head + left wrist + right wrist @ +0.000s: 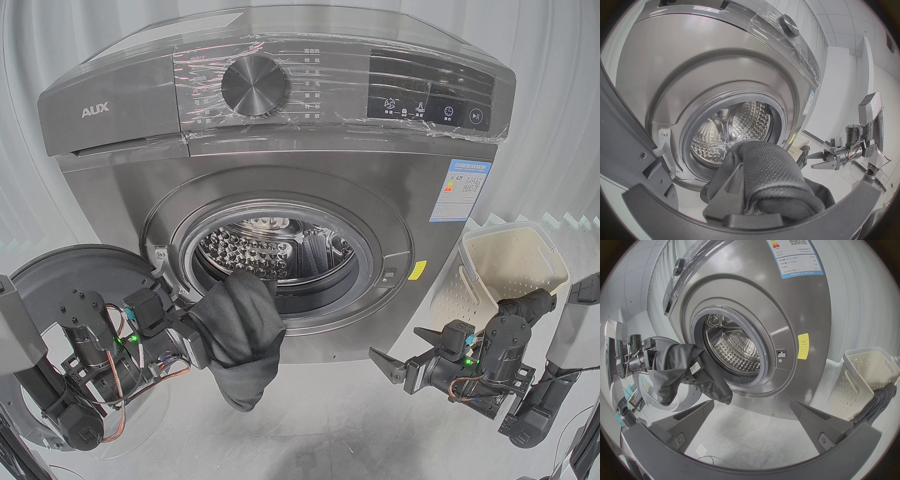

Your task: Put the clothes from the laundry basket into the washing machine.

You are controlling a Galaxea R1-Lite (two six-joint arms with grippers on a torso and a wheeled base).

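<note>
Left fingers (pixel 729 197) gripping garment (pixel 240 337), right fingers (pixel 815 422) spread

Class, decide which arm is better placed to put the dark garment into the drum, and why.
Left: the left gripper holds the dark garment at the drum opening; the right gripper is open, empty, farther off.

Bright, even indoor light, soft shadows, strong wide-angle bending

White glare streaks the plastic film (pixel 325 81) over the panel of the washing machine (pixel 112 187), and the steel drum (pixel 269 247) throws back bright glints from its studded wall. The pale floor (pixel 350 412) carries only a faint, soft shadow at the bottom edge of the head view. The dark garment (pixel 240 337) shows clear folds and shading in the head view. Both wrist views bow straight edges strongly and fall to black at their corners.
</note>
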